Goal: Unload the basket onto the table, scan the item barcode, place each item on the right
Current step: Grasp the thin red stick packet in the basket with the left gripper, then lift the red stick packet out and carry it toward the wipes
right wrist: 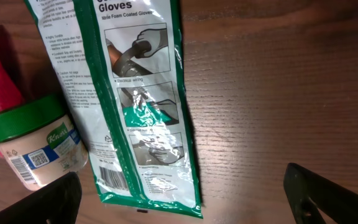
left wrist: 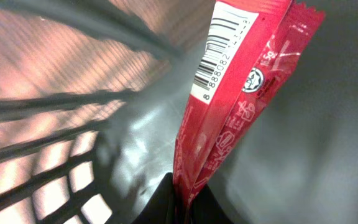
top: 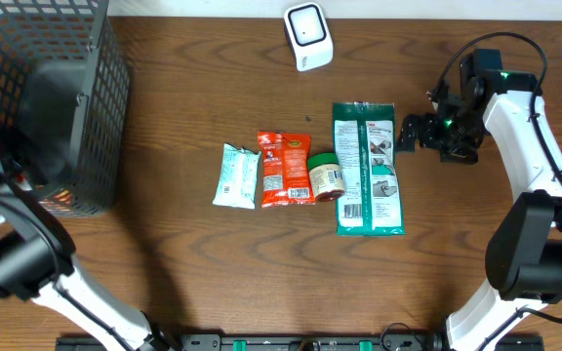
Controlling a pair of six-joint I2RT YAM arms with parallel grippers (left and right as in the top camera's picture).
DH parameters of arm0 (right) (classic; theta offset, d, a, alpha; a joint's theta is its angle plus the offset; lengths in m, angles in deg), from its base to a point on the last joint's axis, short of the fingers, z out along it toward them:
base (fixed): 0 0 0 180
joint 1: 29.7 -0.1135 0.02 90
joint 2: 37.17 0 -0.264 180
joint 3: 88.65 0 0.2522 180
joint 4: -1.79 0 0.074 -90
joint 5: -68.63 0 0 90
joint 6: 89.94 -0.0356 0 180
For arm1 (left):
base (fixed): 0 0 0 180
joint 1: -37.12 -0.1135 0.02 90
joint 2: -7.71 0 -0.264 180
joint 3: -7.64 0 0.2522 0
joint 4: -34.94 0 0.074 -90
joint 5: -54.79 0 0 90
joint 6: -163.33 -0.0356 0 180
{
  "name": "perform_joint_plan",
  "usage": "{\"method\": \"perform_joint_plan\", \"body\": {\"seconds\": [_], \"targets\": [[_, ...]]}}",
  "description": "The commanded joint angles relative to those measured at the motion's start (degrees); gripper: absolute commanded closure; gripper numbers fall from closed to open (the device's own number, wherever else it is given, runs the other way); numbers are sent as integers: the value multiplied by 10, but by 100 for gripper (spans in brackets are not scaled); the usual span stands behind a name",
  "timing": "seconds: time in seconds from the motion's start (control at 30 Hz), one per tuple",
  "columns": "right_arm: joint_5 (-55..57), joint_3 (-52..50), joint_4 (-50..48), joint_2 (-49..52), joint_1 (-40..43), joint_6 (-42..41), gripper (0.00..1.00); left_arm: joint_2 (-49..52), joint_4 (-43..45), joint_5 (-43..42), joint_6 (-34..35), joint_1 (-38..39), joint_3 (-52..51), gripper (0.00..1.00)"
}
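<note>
Red packet (left wrist: 229, 112) fills my left wrist view, its lower edge clamped between my left jaws, which are closed tight on it. It stands up and away from them, its barcode (left wrist: 219, 43) near the far end facing the camera. Wire basket (left wrist: 55, 106) mesh runs close on the left. My right jaws stand wide apart, holding nothing, hovering over the tabletop (right wrist: 278, 93). Below them lies the green glove packet (right wrist: 142, 106), flat, with a green-lidded jar (right wrist: 33, 146) just beside it near one finger.
</note>
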Motion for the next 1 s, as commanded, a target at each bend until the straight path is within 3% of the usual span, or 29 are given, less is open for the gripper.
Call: {"method": "perform_joint_plan", "body": {"seconds": [0.0,0.4,0.6,0.8,0.97], "targets": [[3,7,0,2,1,-7,1,-116,20,-19,31,-3,26,93],[3,7,0,2,1,-7,1,-308,5,-319,54,-3,26,93],[3,7,0,2,1,-7,1,-329,-64,-504,49,-2,25,92],[3,7,0,2,1,-7,1,-326,-89,-718,-17,34,0,93],[3,7,0,2,1,-7,1,-325,-90,-789,-42,102,-20,93]]}}
